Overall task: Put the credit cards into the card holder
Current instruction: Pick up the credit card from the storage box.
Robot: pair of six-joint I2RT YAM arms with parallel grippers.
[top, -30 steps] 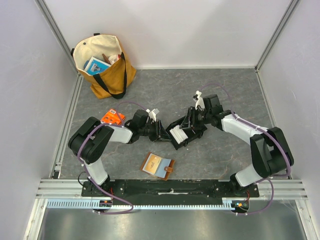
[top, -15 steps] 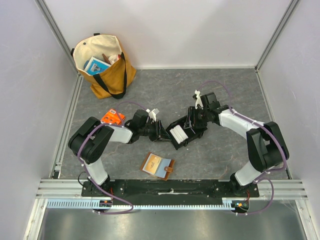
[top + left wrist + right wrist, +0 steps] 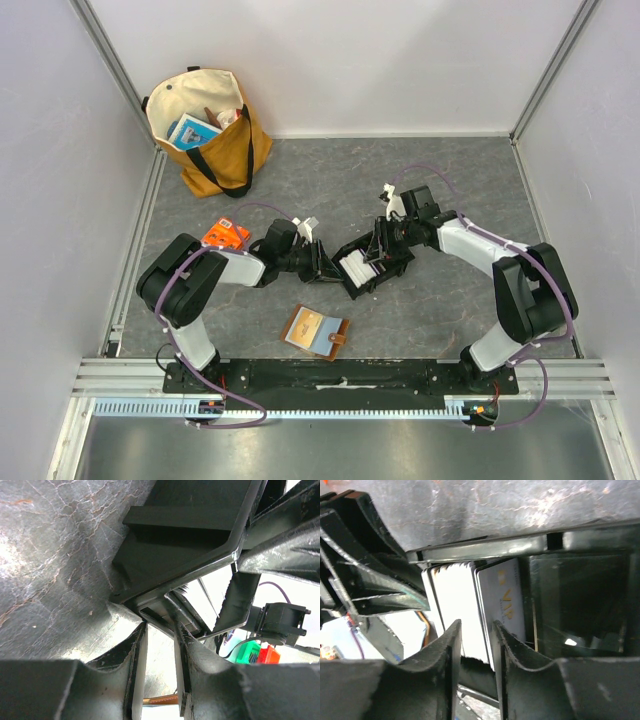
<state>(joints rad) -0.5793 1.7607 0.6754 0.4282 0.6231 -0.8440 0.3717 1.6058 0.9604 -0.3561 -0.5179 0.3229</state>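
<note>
The credit cards (image 3: 354,268) are a white stack lying in a black tray (image 3: 368,280) that is tilted up off the table. My left gripper (image 3: 326,263) is part open at the tray's left rim (image 3: 165,611). My right gripper (image 3: 379,254) is at the cards from the right. In the right wrist view its fingers (image 3: 476,630) stand a narrow gap apart over the cards (image 3: 452,600), one printed "VIP" (image 3: 506,597), with nothing clamped. The card holder (image 3: 316,332), brown, lies flat in front of both arms. A sliver of it shows in the left wrist view (image 3: 161,700).
An orange printed packet (image 3: 225,235) lies behind my left arm. A yellow tote bag (image 3: 205,130) with items in it stands at the back left. Grey walls close in the table on three sides.
My right gripper has barely moved and is a little less open at the cards in the tray. The left arm and the tray have stayed put.
</note>
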